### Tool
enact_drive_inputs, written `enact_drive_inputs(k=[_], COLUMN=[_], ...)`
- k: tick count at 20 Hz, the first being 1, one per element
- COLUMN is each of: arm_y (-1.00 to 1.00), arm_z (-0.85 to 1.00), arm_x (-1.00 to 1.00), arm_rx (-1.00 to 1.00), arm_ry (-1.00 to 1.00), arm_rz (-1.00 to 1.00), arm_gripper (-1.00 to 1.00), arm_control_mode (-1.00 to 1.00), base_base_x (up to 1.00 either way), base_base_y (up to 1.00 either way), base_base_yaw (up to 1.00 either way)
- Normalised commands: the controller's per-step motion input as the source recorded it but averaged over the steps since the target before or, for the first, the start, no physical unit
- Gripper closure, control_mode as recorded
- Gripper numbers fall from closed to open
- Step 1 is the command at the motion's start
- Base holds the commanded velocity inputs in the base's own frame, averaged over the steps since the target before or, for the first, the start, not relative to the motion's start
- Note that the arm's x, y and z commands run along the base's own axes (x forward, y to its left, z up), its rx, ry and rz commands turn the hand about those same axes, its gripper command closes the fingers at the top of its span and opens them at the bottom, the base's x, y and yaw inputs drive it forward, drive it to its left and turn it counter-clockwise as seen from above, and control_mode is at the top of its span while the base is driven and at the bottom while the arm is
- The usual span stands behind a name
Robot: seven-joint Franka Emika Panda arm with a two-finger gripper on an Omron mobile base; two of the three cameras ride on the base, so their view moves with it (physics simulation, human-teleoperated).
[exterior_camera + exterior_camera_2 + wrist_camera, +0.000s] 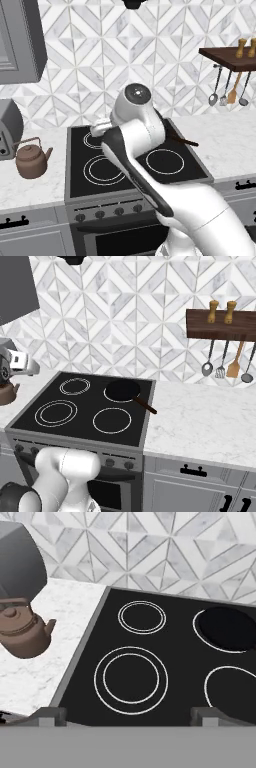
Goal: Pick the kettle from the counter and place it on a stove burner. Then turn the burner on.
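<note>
Left base view | kettle (31, 159): squat, brown-copper (thin arched handle); upright

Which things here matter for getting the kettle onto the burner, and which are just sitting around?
For the job: kettle, counter, big double-ring burner, stove knobs, gripper.
Lying about: frying pan, hanging utensils, two shakers on the shelf.

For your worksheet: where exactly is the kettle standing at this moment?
The kettle stands on the counter left of the black cooktop, its spout toward the stove, in front of a grey appliance.
</note>
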Motion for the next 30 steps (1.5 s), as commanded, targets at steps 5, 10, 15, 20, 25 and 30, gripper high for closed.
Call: enact_drive_inputs(k=[5, 10, 15, 20, 25, 30], arm_y=[1.00, 1.00, 1.00, 0.66, 0.02, 0.16], arm_z=[0.00, 0.12, 0.01, -0.20, -0.34, -0.19], arm_x=[0.00, -0.01, -0.04, 0.35, 0.63, 0.00], arm_rx=[-0.01, -0.14, -0.39, -0.39, -0.25, -0.17], arm_ry=[-0.10, -0.01, 0.05, 0.16, 0.23, 0.02], arm_rz=[0.03, 0.14, 0.21, 0.38, 0.26, 0.04], arm_gripper=[-1.00, -1.00, -1.00, -1.00, -1.00, -1.00], arm_control_mode=[-1.00, -1.00, -1.00, -1.00, -1.00, -1.00], base_base_x=[0.00, 0.00, 0.00, 0.00, 0.00, 0.00], base_base_y=[0.00, 0.00, 0.00, 0.00, 0.00, 0.00], base_base_yaw=[0.00, 0.00, 0.00, 0.00, 0.00, 0.00])
